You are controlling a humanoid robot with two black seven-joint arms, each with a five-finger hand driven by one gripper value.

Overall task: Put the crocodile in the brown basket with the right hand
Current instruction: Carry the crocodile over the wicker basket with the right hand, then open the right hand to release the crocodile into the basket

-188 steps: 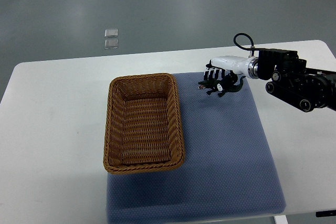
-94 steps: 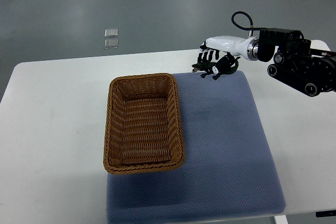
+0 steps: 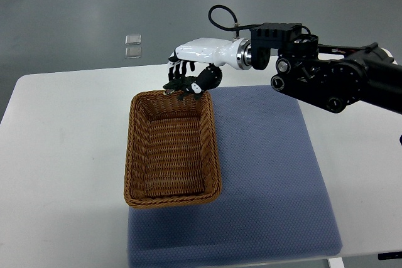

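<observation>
1. The bench (image 3: 69, 130) is white and lies below the hand, spreading out past it on every side. No left arm shows.
2. The mat (image 3: 270, 174) is blue-grey and lies below the hand, mostly on its wrist side, and runs from there toward the robot.
3. The basket (image 3: 130, 155) is brown wicker and oblong. Its far short rim sits right under the fingertips, and its length runs from there toward the robot. Its inside looks bare.
4. The right arm (image 3: 326, 80) comes in behind the wrist, with black links and then a white forearm, and reaches across above the mat's far edge.
5. The hand (image 3: 196, 61) hangs palm down above the basket's far rim, its fingers curled round the crocodile.
6. The crocodile (image 3: 182, 86) is small and dark green. It is gripped under the fingers, clear of bench and mat, just above that far rim. Whether it is fully inside the rim line is hard to tell.
7. Progress, as I judge it: the pick-up and most of the carry look done. What is left is a short shift toward the robot over the basket's floor, a lowering, and opening the fingers to release.
</observation>
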